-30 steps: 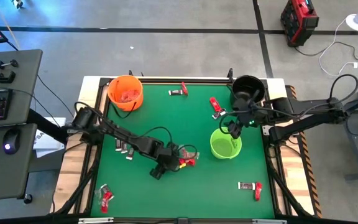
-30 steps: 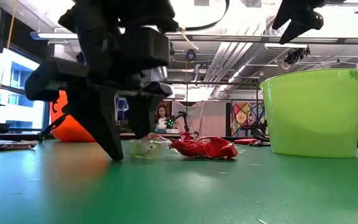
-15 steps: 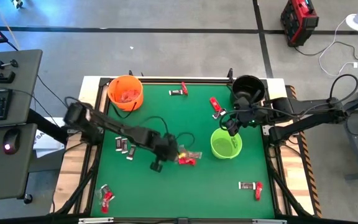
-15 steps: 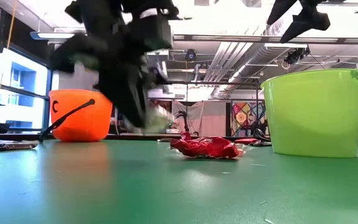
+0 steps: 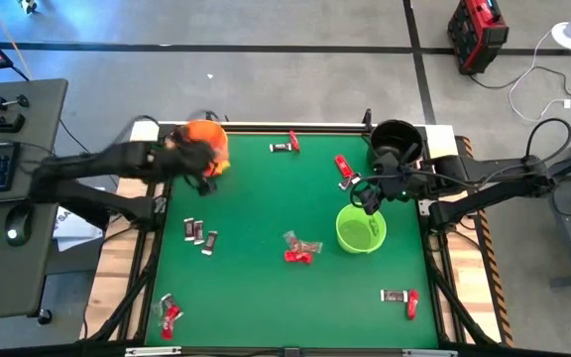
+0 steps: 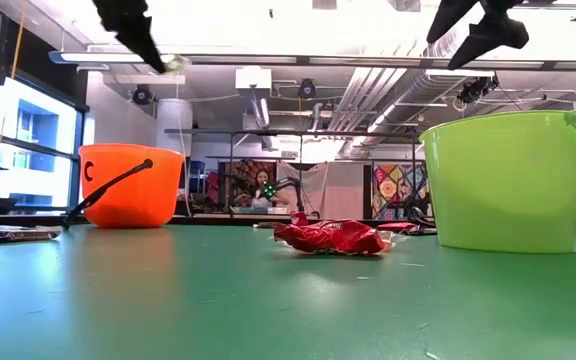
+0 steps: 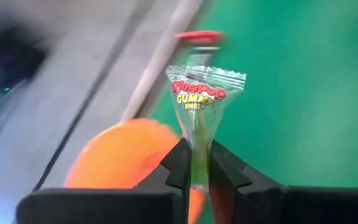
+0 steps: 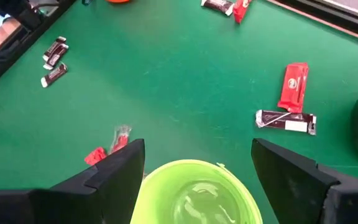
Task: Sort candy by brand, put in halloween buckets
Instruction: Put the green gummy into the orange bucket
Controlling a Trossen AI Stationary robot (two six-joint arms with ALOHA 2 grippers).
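The left gripper (image 7: 194, 163) pinches a clear Ring Pop gummy packet (image 7: 202, 99) by its lower edge, above the orange bucket (image 7: 126, 155); light, crinkly, probably slippery. The right gripper (image 8: 197, 155) hangs spread above the green bucket (image 8: 194, 193).

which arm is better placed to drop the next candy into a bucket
Left. The left gripper already pinches a clear Ring Pop wrapper right by the orange bucket. The right gripper, jaws open and empty, hangs over the green bucket.
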